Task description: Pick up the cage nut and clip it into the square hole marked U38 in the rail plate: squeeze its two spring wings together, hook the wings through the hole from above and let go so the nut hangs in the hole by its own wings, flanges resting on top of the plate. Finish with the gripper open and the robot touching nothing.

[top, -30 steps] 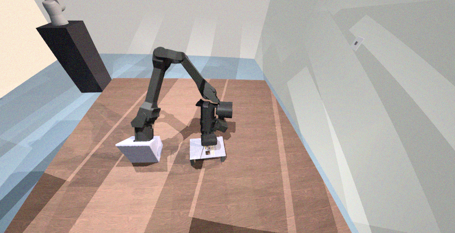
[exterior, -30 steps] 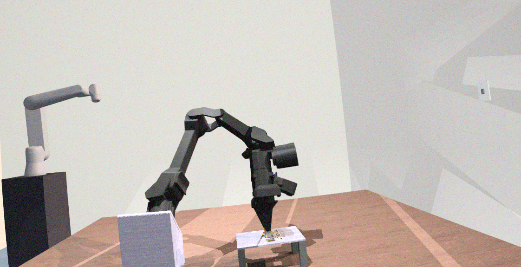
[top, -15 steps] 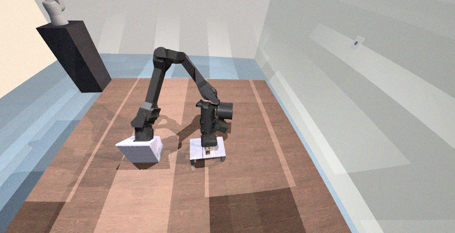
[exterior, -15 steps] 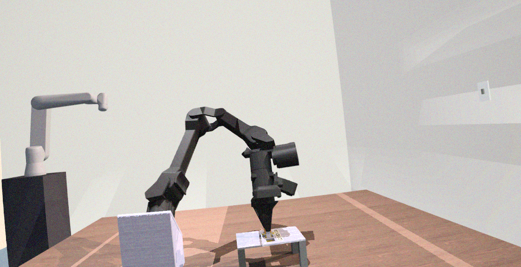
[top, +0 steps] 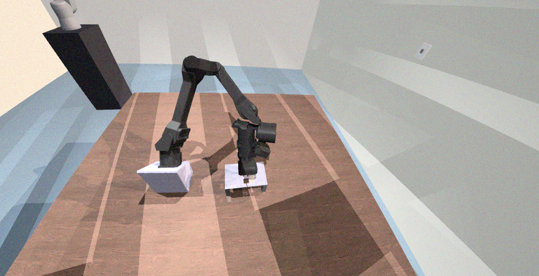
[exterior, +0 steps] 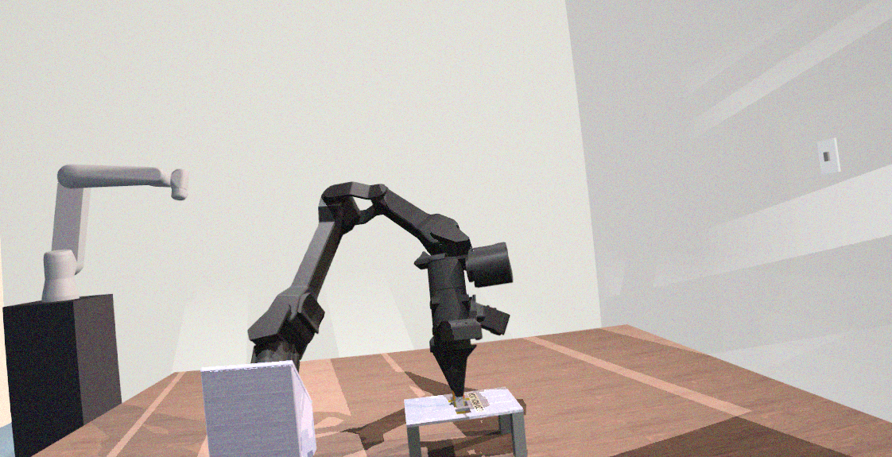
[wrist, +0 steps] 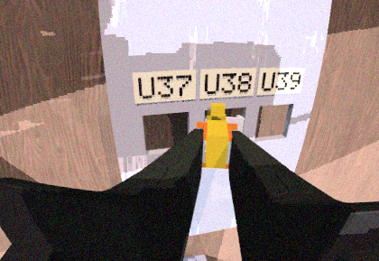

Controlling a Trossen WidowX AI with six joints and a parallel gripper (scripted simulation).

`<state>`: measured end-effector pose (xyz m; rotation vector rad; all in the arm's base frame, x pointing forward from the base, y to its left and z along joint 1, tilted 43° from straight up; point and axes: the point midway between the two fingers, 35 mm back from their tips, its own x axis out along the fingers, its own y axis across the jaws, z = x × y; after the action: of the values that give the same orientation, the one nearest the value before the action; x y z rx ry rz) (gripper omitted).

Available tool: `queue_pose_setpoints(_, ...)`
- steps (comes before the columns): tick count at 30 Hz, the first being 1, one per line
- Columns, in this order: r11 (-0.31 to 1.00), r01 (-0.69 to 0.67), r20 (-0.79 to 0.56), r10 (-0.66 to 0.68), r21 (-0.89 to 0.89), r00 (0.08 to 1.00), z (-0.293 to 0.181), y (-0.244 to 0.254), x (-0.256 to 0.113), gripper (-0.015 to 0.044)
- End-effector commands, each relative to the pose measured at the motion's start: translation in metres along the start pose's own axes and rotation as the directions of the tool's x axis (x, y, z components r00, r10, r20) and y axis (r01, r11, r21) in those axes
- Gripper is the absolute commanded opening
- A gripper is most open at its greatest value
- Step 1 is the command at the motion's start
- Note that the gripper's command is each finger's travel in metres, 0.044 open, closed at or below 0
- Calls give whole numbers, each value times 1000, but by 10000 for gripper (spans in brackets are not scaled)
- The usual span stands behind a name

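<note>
Two black fingertips pinch the yellow nut (wrist: 217, 144).

From my screens, the end effector (exterior: 460, 393) (wrist: 216, 139) is black, and so is the arm (top: 229, 85) (exterior: 409, 211). The cage nut (wrist: 217, 144) shows yellow with orange parts at its sides. I see the rail plate (top: 231, 175) (exterior: 424, 411) (wrist: 217, 16) as pale lavender-white, greyer where shadow falls, on dark grey legs (exterior: 519, 435). Its labels (wrist: 164, 87) are cream with black characters. The worktop (top: 180, 232) (exterior: 661, 385) is brown wood grain, crossed by lighter peach stripes and dark brown patches. My arm's base block (top: 165, 181) (exterior: 250, 413) is pale lavender. Behind, I get a light grey second arm (top: 67, 16) (exterior: 109, 176) on a black pedestal (top: 80, 61) (exterior: 40, 366), pale grey walls (top: 245, 18) (exterior: 374, 79) and a blue floor (top: 151, 78).
</note>
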<state>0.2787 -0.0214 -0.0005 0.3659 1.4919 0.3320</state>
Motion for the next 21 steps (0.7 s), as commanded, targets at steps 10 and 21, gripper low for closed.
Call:
queue_pose_setpoints(10,1000,-27,6,27,-2,1000,2,-3,-2,32)
queue_pose_setpoints(21,999,-49,6,49,-3,999,2,-4,-2,32)
